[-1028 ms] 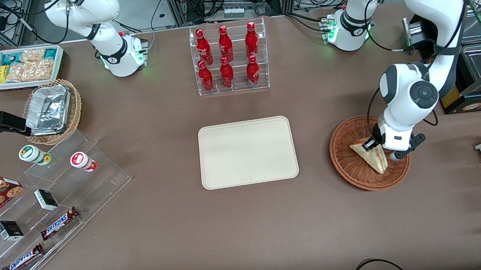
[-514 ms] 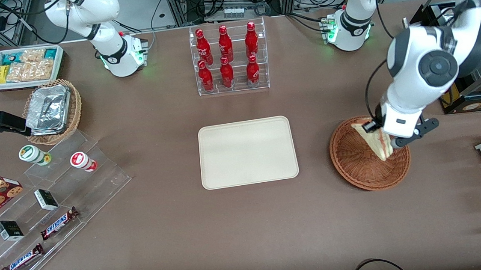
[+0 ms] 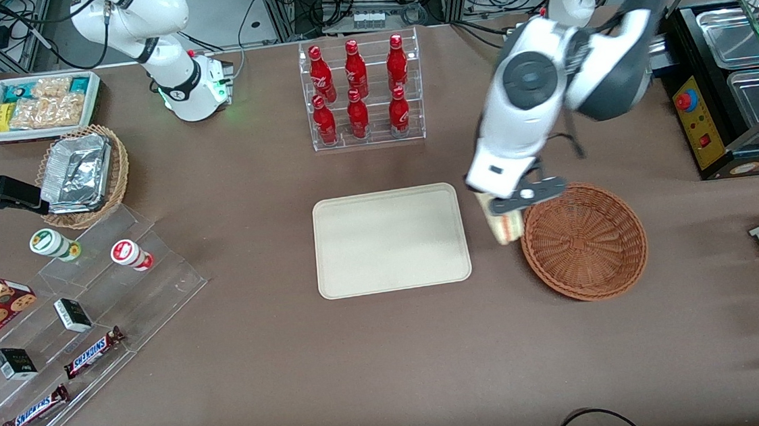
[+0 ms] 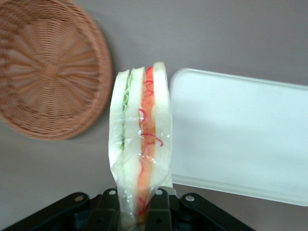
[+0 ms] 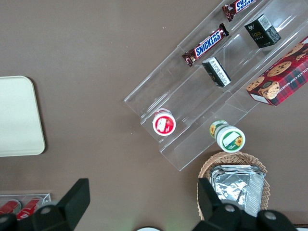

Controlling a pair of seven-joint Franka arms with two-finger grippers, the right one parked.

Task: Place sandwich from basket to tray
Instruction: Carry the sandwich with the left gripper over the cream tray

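- One sandwich [image 3: 506,227], one basket [image 3: 583,241], one tray [image 3: 391,240] (the tray is lying bare).
- The gripper [image 3: 513,208] is hanging above the table, in the gap between tray and basket, its fingers clamping the sandwich's one end.
- The sandwich [image 4: 140,144] is standing on edge in a clear wrap, its long axis pointing straight away from the gripper [image 4: 137,216], with red and green layers facing the wrist camera.
- Six red bottles [image 3: 356,90] are standing in a clear rack, farther from the front camera than the tray.

"SNICKERS" on two chocolate bars [image 3: 94,351] [image 3: 34,411] on the acrylic shelf [image 3: 98,299]
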